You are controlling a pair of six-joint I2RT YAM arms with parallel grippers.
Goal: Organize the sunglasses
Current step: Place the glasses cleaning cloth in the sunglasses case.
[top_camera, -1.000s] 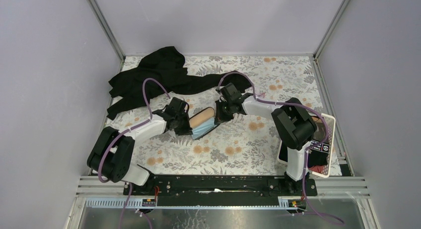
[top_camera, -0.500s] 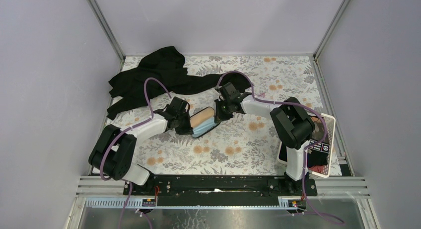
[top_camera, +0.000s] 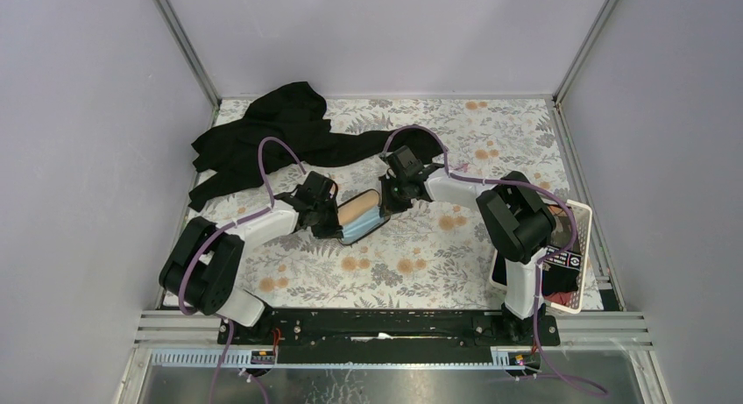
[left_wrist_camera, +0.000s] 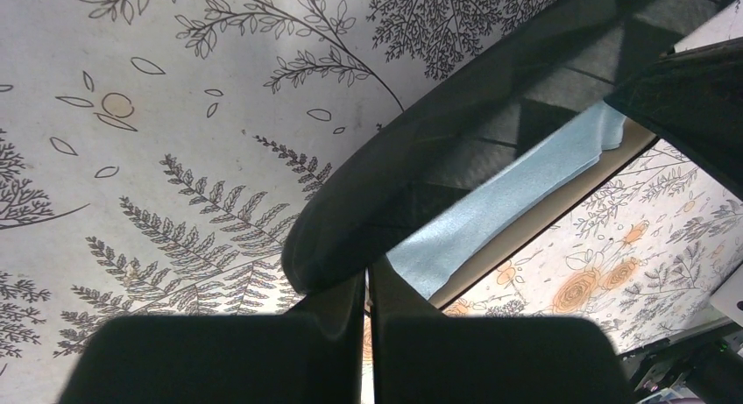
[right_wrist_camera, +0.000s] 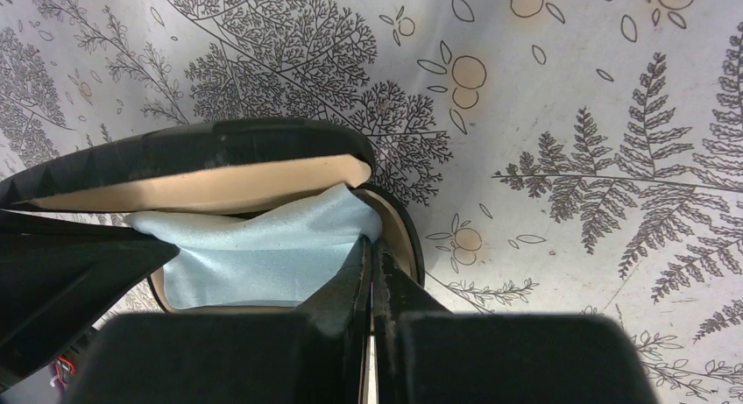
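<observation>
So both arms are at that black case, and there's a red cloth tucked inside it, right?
Not red: the cloth tucked inside the black case is light blue, as the right wrist view shows. The rest is right.

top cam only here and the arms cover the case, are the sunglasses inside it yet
Observer: The right wrist view looks into the case. It is ajar, and only the blue cloth shows on the tan lining. No sunglasses show in any view.
Operator: is the right hand gripping something
Observer: The right hand is shut, with its tips at the case's rim beside the cloth's edge. I can't tell whether it pinches anything.
Operator: and the left one
Observer: The left hand is shut too, its tips right under the other end of the case, where the cloth pokes out of the gap.
</observation>
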